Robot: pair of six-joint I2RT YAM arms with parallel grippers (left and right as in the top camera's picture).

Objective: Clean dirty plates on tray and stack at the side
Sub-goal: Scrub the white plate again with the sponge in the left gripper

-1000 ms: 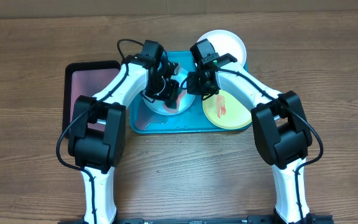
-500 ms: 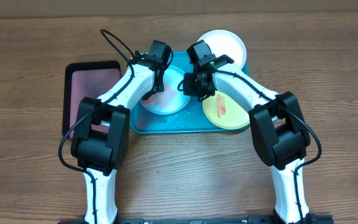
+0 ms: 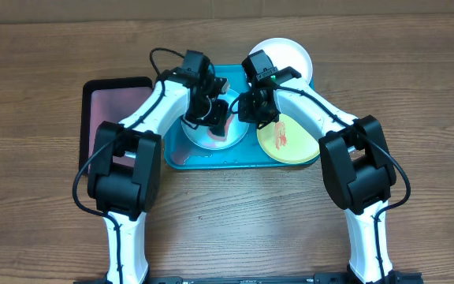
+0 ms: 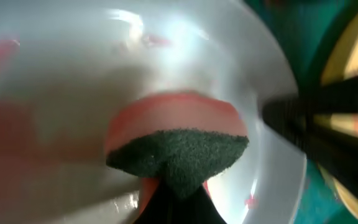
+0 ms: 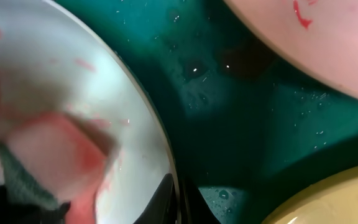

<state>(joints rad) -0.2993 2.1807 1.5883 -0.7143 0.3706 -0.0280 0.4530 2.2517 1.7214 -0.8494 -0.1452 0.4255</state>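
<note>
blue plate [image 3: 199, 139] | rim between right fingers [image 5: 187, 210] | left fingers [image 4: 179, 210] pressing sponge [image 4: 179, 152]

Tray: teal-blue rectangular plastic tray [image 3: 247, 155] on wooden desk [image 3: 416, 95]
Left claw [image 3: 217, 118]: pink sponge [image 3: 222, 131] on pale blue round plastic plate [image 3: 202, 137]
Right claw [image 3: 248, 110]: at its rim

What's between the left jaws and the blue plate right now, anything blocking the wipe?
Only the sponge the left gripper holds, pressed onto the pale blue plate. The right gripper pinches that plate's right rim, beside the wipe zone, not across it.
</note>
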